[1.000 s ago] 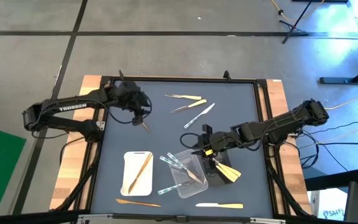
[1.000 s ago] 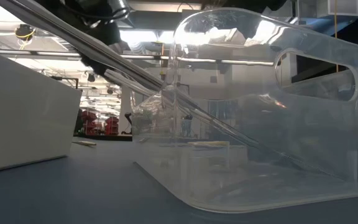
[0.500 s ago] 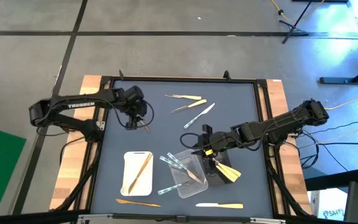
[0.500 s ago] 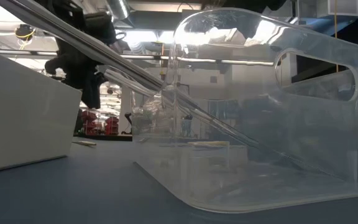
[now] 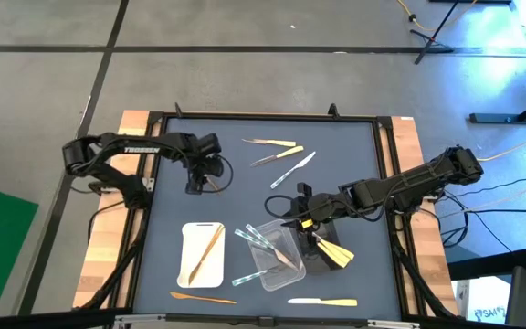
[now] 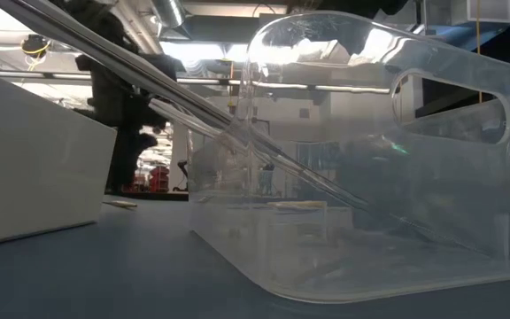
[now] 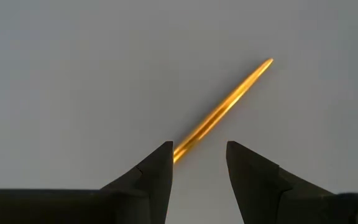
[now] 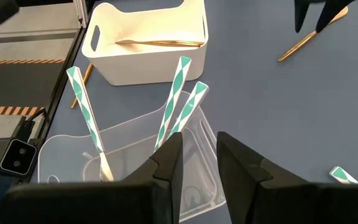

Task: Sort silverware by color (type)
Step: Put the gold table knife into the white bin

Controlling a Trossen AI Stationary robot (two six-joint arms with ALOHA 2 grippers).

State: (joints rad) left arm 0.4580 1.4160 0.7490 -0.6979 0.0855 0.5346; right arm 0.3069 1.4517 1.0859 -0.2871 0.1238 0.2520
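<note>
A brown wooden utensil (image 7: 222, 109) lies flat on the blue-grey mat at the left. My left gripper (image 7: 197, 146) points down over it, open, its near end under one fingertip; I see no touch. In the high view this gripper (image 5: 195, 183) stands beside the utensil (image 5: 212, 184). My right gripper (image 8: 197, 140) hangs open over the clear tray (image 8: 135, 143), nothing between its fingers. That tray holds teal-and-white wrapped utensils (image 8: 174, 99). The white tray (image 5: 202, 254) holds one wooden utensil (image 5: 210, 249). Cream utensils (image 5: 336, 254) lie in the black tray (image 5: 320, 241).
Loose cream and silvery utensils (image 5: 279, 153) lie at the far middle of the mat. Another wooden one (image 5: 204, 297) and a pale one (image 5: 322, 301) lie by the near edge. In the low view the clear tray (image 6: 370, 177) fills the front, with the white tray (image 6: 25, 168) to its left.
My left gripper has come down toward the wooden utensil on the mat's left side, tipping from a slant to point nearly straight down and rolling about its own line. Its fingers stay open. The utensil has not moved.
</note>
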